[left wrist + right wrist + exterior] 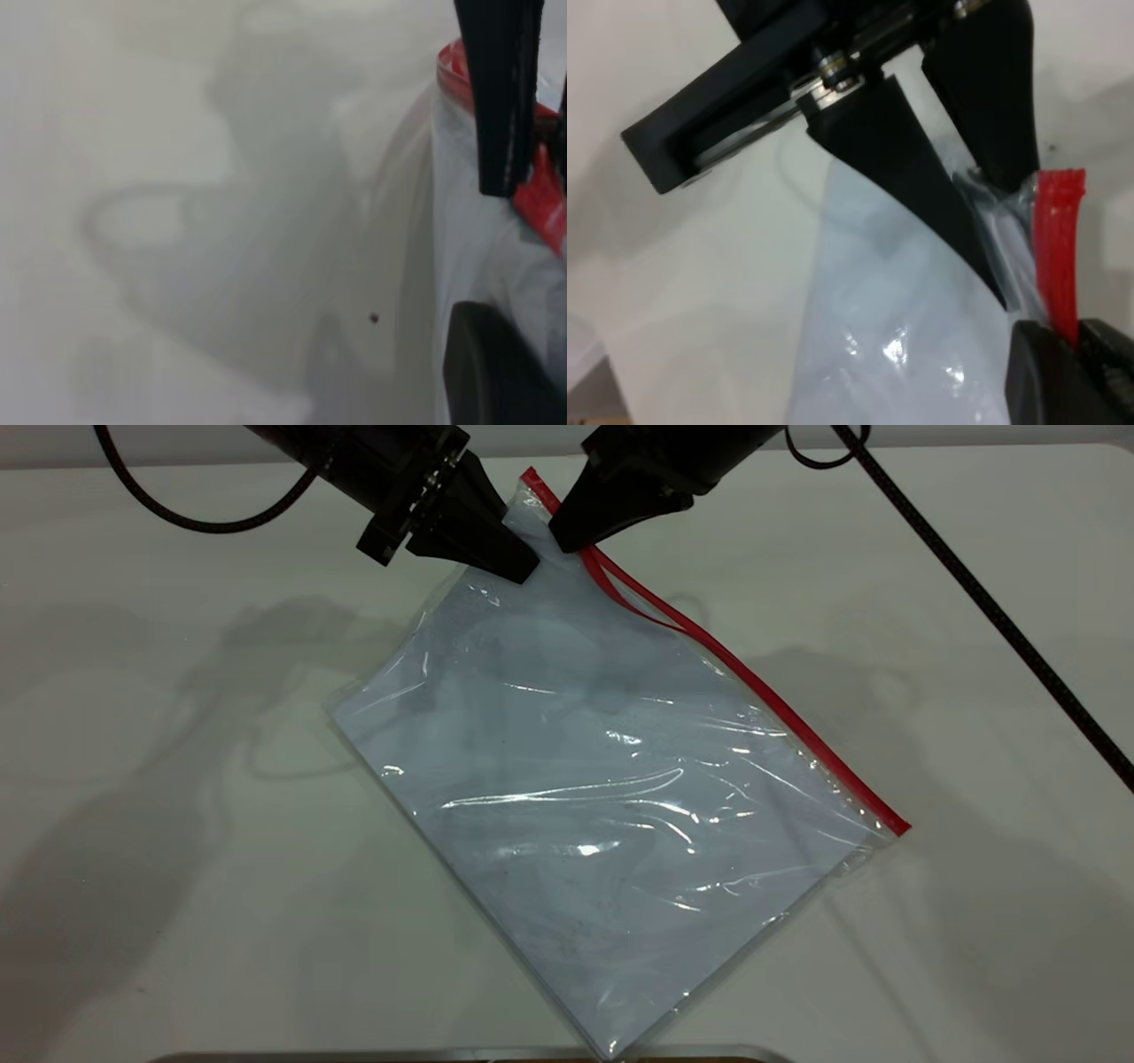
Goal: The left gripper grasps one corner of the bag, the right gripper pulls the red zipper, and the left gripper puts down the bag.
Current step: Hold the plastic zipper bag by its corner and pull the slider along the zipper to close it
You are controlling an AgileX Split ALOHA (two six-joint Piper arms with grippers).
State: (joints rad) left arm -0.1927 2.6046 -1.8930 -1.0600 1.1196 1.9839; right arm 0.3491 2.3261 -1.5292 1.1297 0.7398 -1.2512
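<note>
Bag [611,797] lies slantwise on the white worktop [133,824], far corner lifted off the surface; that raised corner is the landmark here; left gripper [523,567] is clamped on the bag at this corner, fingers pinched tight on the plastic, angular bracket at its base pointing away from the bag; in the right wrist view the left gripper [1001,297] has two black wedge fingers converging on the crumpled plastic [904,336] just beside the red strip's end; right gripper [567,540] sits just beside the left gripper at the same corner, tips closed narrow on the red zipper [735,669]; in its own wrist view the right gripper [1076,341] has the red zipper [1059,248] running down between its two black tips; near the corner the red zipper splits into two strands, parted a short way, then runs as one strip along the long edge to the bag's opposite corner; pale bluish sheets inside the bag, glossy wrinkles over them; braided black cable [992,611] trails from the right arm across the worktop, away from the corner; left wrist view shows a black finger [505,97] over red strip [545,199] and clear plastic [478,257], mostly blurred.
</note>
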